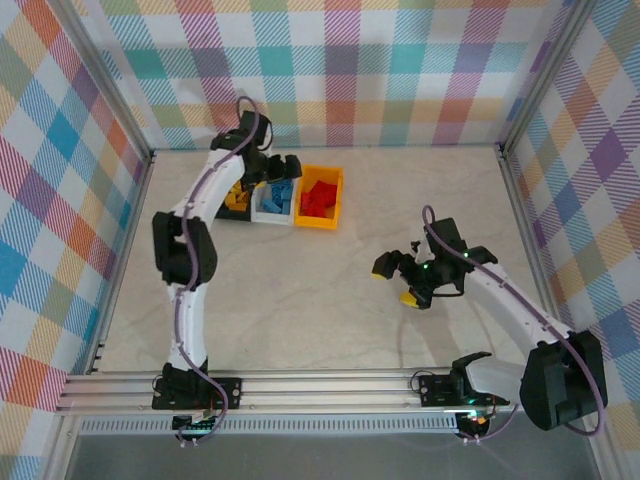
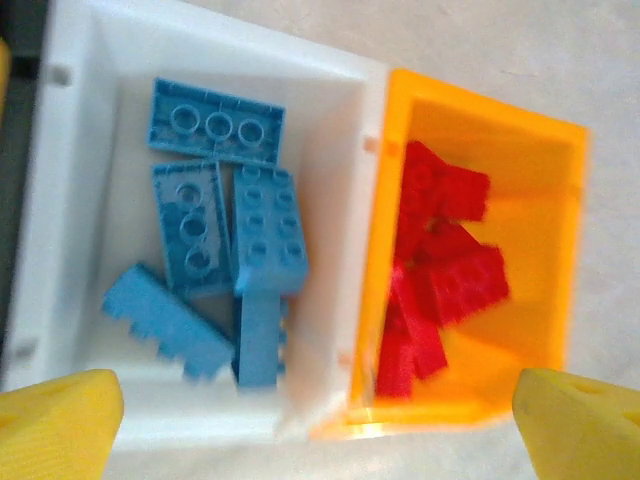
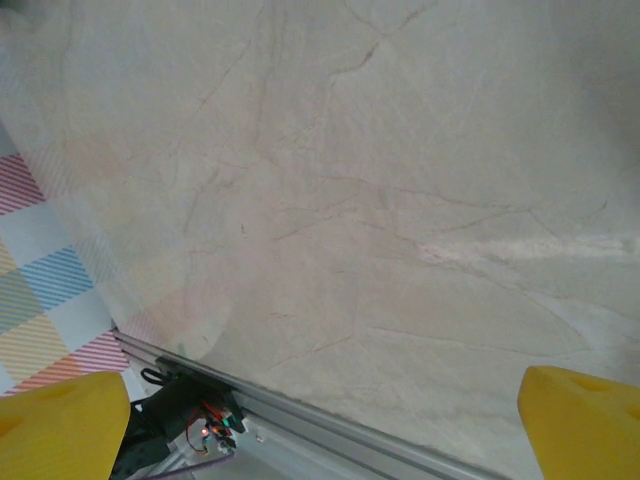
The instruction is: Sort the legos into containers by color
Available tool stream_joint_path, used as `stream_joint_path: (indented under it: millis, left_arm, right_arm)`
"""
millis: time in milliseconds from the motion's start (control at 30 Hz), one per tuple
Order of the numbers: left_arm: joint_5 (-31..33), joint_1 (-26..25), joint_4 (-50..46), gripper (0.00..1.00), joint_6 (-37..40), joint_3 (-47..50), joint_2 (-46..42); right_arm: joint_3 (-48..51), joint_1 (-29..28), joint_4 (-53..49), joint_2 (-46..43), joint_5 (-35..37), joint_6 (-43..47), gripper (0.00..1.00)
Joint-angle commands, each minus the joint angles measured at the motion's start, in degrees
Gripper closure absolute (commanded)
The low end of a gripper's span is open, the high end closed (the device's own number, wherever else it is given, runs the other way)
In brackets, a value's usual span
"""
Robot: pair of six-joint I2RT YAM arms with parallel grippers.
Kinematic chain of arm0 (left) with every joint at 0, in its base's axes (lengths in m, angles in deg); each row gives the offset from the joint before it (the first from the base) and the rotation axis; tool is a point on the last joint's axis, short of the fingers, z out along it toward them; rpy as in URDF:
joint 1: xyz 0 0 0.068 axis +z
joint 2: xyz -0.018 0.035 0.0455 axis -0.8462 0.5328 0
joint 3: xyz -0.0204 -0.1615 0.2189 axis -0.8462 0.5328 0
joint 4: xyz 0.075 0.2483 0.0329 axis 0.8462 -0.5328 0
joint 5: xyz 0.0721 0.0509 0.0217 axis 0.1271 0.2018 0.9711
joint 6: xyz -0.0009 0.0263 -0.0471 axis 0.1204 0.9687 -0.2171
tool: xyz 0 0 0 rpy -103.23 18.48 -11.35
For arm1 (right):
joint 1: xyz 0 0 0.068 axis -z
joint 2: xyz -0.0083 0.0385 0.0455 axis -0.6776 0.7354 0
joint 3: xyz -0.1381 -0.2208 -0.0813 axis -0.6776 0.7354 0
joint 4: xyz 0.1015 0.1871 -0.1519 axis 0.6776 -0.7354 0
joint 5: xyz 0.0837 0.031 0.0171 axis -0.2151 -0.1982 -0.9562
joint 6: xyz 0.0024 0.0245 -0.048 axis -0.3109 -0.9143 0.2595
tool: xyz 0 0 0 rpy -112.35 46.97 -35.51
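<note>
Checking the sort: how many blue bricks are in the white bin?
5 blue bricks: one flat at top, two side by side centrally, one tilted bottom left, one bottom middle; more may hide beneath.

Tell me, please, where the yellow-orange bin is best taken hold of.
I would come straight down and pinch the yellow-orange bin by the wall facing away from the white bin. That wall stands free on the outside, and the red bricks lie heaped toward the other side, leaving bare room just inside it.

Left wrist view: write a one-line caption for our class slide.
Open left gripper hovers over a white bin of blue legos beside an orange bin of red legos.
</note>
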Motion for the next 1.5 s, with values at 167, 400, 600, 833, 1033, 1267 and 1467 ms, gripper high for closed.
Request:
stream_joint_path:
  millis: [167, 400, 600, 833, 1033, 1267, 1467]
  left_arm:
    - [3.66, -0.13, 2.68, 0.0, 2.38, 21.4, -28.29]
    - [10.1, -0.14, 7.45, 0.0, 1.22, 39.48, -48.37]
    - [16.22, -0.31, 27.89, 0.0, -0.32, 64.43, -70.86]
    - [23.32, -0.31, 31.41, 0.0, 3.53, 83.38, -90.64]
    - [25.96, -0.31, 29.04, 0.0, 3.74, 91.56, -103.17]
    - [27.54, -0.31, 27.59, 0.0, 5.4, 94.32, -107.04]
    - [30.47, -0.31, 29.32, 0.0, 6.11, 93.91, -103.45]
  right_arm:
    - [-10.81, -0.18, -1.2, 5.03, 7.45, 10.4, 0.0]
    - [-6.82, -0.27, 19.16, -2.8, 17.31, 24.03, 0.0]
    - [4.15, -0.24, 39.39, -10.2, 18.8, 41.38, 0.0]
    - [10.2, 1.39, 41.82, -12.37, 32.43, 44.39, 0.0]
    - [17.54, 9.78, 47.38, -11.23, 31.1, 42.87, 0.0]
    - [19.22, 13.68, 56.79, -1.33, 30.45, 44.67, 0.0]
    - [16.81, 14.71, 64.01, 9.44, 28.51, 45.89, 0.0]
